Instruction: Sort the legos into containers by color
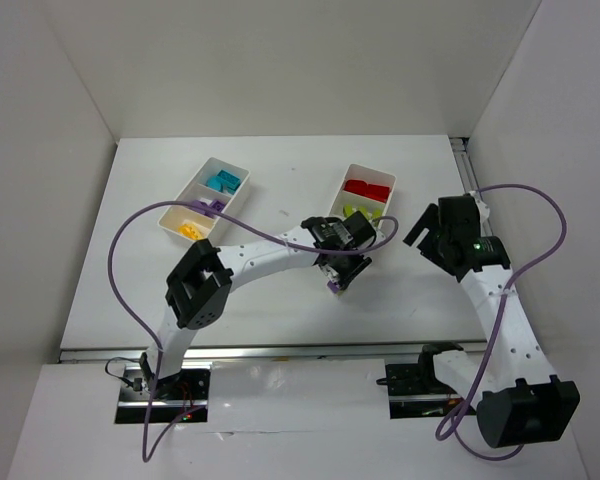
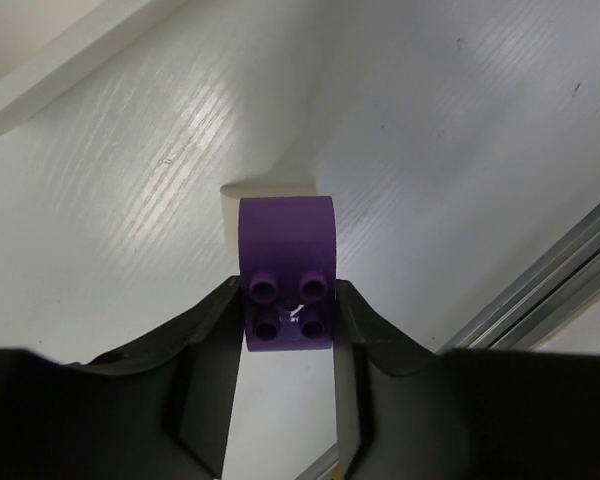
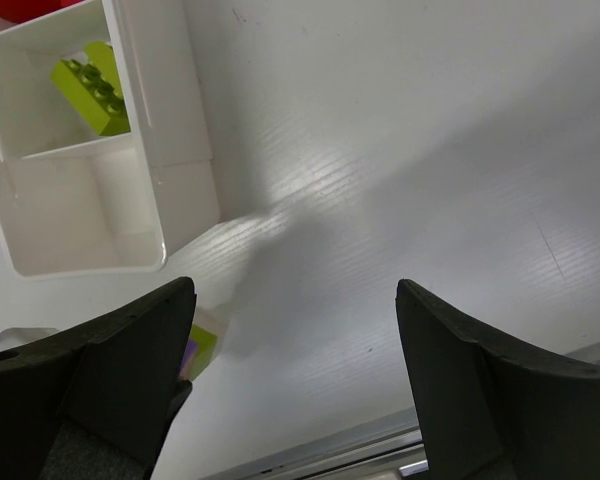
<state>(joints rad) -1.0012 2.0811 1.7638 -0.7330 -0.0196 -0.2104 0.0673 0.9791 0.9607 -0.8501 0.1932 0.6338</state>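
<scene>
The purple brick (image 2: pixel 285 235), four studs facing the wrist camera, is clamped between the two black fingers of the left gripper (image 2: pixel 288 292), over the white table (image 2: pixel 460 150). Just beyond that gripper lies the near tray (image 1: pixel 338 188) with red bricks (image 1: pixel 368 187) and lime green bricks (image 1: pixel 352 210). Well off to its left is the far tray (image 1: pixel 166 222) with cyan bricks (image 1: pixel 223 181), purple bricks (image 1: pixel 212 206) and yellow bricks (image 1: pixel 191 230). The right gripper (image 3: pixel 295 290) hangs to its right, jaws spread wide, holding nothing.

You see a purple brick (image 2: pixel 287 265) of smooth, faintly glossy plastic. The left claw (image 2: pixel 288 305) is matt black plastic. The white desk (image 2: pixel 430 150) is finely ridged with a soft sheen, and its edge rail (image 2: pixel 545 285) looks like brushed metal. The white tray (image 3: pixel 170 130) is smooth plastic.
</scene>
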